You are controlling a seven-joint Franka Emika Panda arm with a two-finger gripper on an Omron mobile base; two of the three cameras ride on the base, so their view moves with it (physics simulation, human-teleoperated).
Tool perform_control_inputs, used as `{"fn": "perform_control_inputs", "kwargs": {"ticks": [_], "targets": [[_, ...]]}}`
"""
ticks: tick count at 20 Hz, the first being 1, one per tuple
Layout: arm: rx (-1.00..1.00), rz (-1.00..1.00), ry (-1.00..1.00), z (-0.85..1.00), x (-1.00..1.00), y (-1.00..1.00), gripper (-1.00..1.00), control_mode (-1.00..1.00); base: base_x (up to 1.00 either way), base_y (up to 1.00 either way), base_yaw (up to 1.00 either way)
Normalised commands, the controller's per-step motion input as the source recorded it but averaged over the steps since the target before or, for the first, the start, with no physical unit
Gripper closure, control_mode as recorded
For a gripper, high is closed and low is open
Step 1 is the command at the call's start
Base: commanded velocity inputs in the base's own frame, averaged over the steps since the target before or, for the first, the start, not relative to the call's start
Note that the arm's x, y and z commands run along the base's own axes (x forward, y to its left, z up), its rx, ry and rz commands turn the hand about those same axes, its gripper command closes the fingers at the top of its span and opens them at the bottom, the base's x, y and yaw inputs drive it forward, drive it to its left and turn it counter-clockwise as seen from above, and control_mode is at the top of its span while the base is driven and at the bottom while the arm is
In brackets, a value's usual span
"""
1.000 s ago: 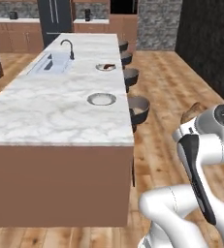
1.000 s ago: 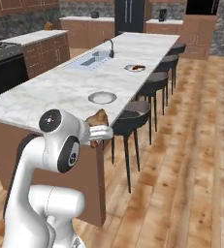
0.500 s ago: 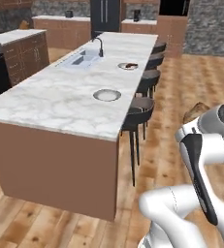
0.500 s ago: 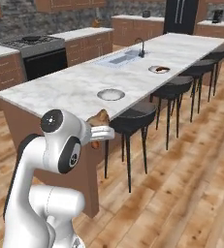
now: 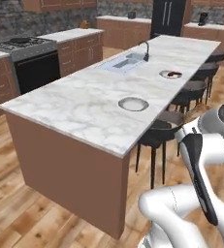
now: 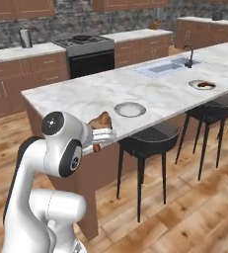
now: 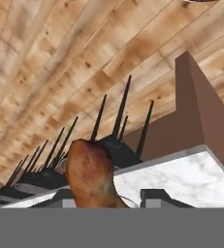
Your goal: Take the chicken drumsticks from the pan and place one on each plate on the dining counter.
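Note:
My gripper (image 6: 103, 134) is shut on a golden-brown chicken drumstick (image 6: 101, 120), held in front of the arm just short of the dining counter's (image 6: 86, 94) near corner. In the hand view the drumstick (image 7: 91, 177) stands between my fingertips (image 7: 159, 197), with the marble edge behind it. An empty grey-white plate (image 6: 130, 109) lies on the counter near me, also seen as the plate (image 5: 133, 103). Farther along, a second plate (image 6: 202, 85) carries another drumstick (image 5: 171, 74). A dark round shape on the stove looks like the pan (image 6: 82, 37).
Black stools (image 6: 147, 134) line the counter's right side above the wooden floor. The inset sink with a dark tap (image 5: 145, 50) lies about midway along the counter. A black stove (image 5: 31, 63) and wall cabinets stand to the left.
Both base views have swung, so the base has moved: the counter's near corner and the stove now show closer. The drumstick stays in the shut gripper.

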Motion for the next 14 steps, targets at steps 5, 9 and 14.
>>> {"fn": "perform_control_inputs", "kwargs": {"ticks": [5, 9, 14], "targets": [[0.0, 0.0, 0.0, 0.0, 0.0, 0.0, 1.0, 1.0, 0.51, -0.88, 0.46], [0.0, 0.0, 0.0, 0.0, 0.0, 0.0, 1.0, 1.0, 0.45, -0.93, 0.43], [0.0, 0.0, 0.0, 0.0, 0.0, 0.0, 1.0, 1.0, 0.4, -0.97, 0.4]]}}
